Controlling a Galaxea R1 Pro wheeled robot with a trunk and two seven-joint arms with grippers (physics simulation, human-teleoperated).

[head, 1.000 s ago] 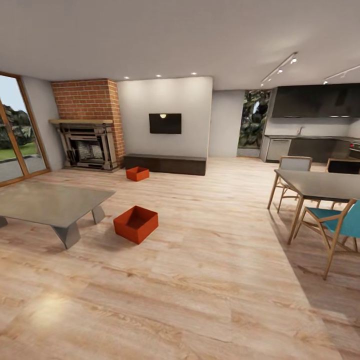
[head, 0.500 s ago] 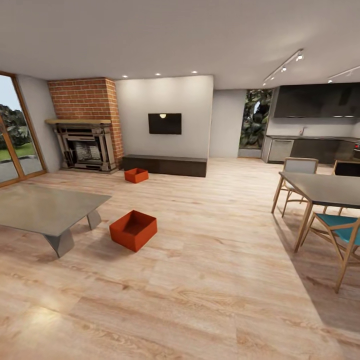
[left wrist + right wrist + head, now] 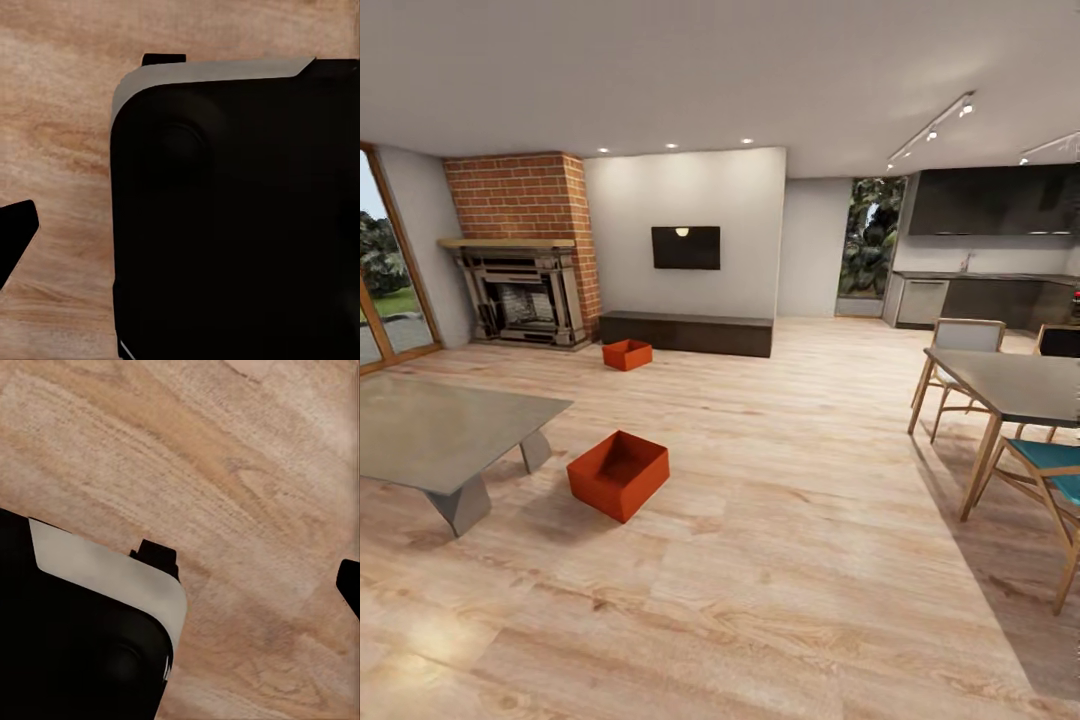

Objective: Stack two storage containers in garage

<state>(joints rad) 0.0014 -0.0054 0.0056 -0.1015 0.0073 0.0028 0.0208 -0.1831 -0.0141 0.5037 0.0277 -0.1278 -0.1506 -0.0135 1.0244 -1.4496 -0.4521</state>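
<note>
Living room, light wood-plank floor (image 3: 790,560) throughout, grain clearly visible, glossy patch at the near left of the head view. Landmark: the red brick fireplace (image 3: 520,250) on the far wall.

2 storage containers sit directly on the planks, both upright and open at the top. The far container (image 3: 627,354) lies just right of the fireplace hearth, close in front of the long dark bench (image 3: 686,332) that runs rightward from the fireplace along the white wall. The near container (image 3: 619,475) lies well forward of the fireplace, turned at an angle, just beside the leg of the grey coffee table (image 3: 440,435). The 2 containers are well apart.

A dark wall screen (image 3: 686,247) hangs right of the fireplace, above the bench. Far right of the fireplace: a dark kitchen run (image 3: 990,290), a dining table (image 3: 1010,385) and a teal-seated chair (image 3: 1050,470). A glazed door (image 3: 380,290) stands left of the fireplace.

The wrist views look down on the planks past a dark, grey-edged housing. Left gripper and right gripper: black finger tips show at the frame edges, but I cannot tell how either gripper's fingers are set.
</note>
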